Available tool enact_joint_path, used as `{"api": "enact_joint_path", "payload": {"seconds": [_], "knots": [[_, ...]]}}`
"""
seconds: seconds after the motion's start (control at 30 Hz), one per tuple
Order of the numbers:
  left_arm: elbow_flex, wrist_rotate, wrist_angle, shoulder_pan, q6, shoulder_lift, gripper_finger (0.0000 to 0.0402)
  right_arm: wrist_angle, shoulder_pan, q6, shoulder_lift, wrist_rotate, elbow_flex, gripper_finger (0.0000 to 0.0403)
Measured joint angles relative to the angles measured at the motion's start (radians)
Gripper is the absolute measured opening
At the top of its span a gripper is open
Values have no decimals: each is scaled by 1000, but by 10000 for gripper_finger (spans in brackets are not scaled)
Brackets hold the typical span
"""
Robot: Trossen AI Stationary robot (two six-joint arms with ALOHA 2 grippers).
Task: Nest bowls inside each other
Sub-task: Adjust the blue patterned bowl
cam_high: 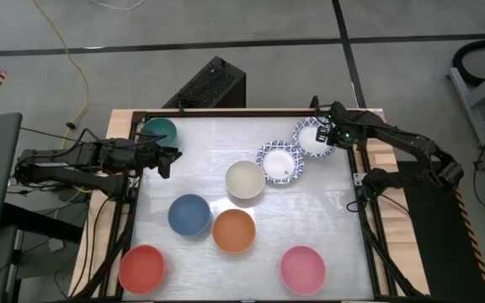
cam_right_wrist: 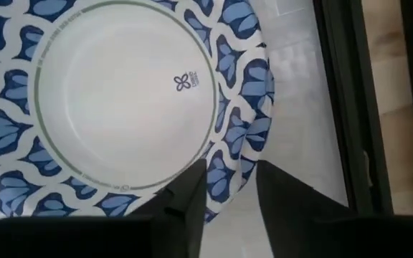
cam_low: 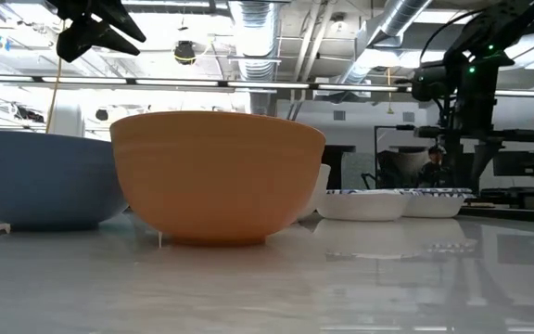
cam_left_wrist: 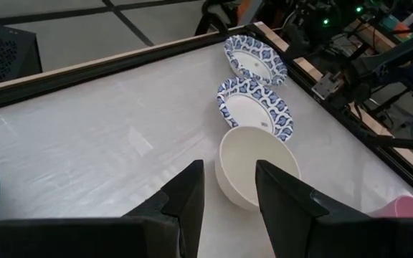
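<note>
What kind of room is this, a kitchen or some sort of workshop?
Most likely a robotics lab or workshop, not a kitchen: bare ceiling ducts overhead, cables on a concrete floor, and two robot arms over a framed table of bowls.

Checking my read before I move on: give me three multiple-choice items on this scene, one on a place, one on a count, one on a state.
1. The right gripper is above:
A. the far patterned bowl
B. the pink bowl
C. the red bowl

2. Patterned-rim bowls in the high view:
A. none
B. two
C. five

3. The orange bowl is:
A. upside down
B. inside the blue bowl
C. upright, alone

Answers: 1 A, its wrist view is filled by that rim. 2 B, both lie at the far right. 3 C, its hollow faces up.
</note>
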Motion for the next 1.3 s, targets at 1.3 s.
{"api": "enact_joint_path", "payload": {"seconds": [1.3], "knots": [[0, 12, 87, 0, -26, 229, 115, 340, 366, -438, 49, -53, 0, 175]]}}
